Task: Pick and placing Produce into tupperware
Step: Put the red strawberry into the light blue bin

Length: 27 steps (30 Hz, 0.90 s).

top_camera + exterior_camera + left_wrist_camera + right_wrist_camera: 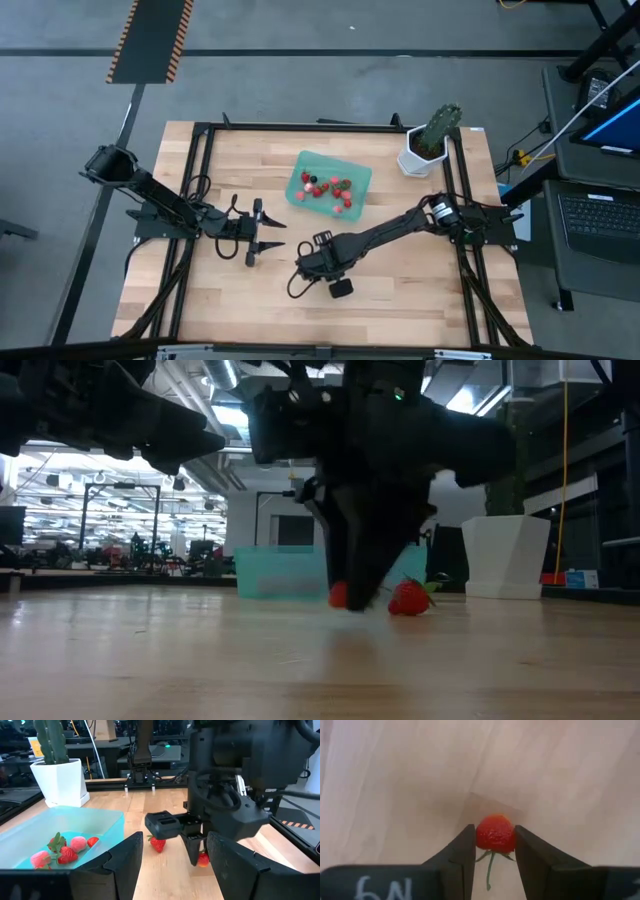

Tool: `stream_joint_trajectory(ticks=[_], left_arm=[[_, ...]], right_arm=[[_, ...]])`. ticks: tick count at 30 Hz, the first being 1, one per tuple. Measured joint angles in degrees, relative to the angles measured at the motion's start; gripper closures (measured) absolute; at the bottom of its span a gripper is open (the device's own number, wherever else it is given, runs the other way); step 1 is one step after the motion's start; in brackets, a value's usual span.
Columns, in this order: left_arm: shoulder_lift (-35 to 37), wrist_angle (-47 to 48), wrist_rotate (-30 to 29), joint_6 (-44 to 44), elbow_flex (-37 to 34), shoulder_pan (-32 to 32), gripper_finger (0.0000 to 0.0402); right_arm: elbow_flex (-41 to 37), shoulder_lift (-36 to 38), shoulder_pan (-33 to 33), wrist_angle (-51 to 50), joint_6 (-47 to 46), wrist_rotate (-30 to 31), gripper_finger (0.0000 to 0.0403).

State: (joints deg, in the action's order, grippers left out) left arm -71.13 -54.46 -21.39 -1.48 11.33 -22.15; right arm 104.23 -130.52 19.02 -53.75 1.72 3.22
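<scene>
My left hand (262, 232) waits over the bench (240, 160), fingers spread and empty, aimed at my right hand (306, 268) close in front of it. That right hand is lowered to the wood, its fingers pinching a red strawberry (495, 833). The berry lies with its rounded body pointing away from the wrist and its green stem trailing back between the fingers. A second strawberry (408, 598) lies just beside. The tupperware (329, 160), holding more berries, sits beyond, likely my next stop.

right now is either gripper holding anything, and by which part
The right gripper pinches a small red strawberry across its sides, still at the table. The left gripper is open, empty.
</scene>
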Motion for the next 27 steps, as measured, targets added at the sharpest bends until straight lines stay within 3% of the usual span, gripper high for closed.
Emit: stream_joint_trajectory(ticks=[17, 23, 27], left_arm=[[0.00, -0.02, -0.15, 0.09, 0.00, 0.01, 0.0186], [0.00, -0.02, -0.20, 0.11, 0.00, 0.00, 0.0186], [0.00, -0.02, -0.22, 0.11, 0.00, 0.00, 0.0186]], right_arm=[[0.03, 9.55, -0.92, -3.65, -2.85, 2.13, 0.0288], [-3.27, 15.57, -0.93, -2.96, -3.96, 4.48, 0.0288], [-9.78, 20.97, -0.90, 0.44, -7.31, 6.35, 0.0288]])
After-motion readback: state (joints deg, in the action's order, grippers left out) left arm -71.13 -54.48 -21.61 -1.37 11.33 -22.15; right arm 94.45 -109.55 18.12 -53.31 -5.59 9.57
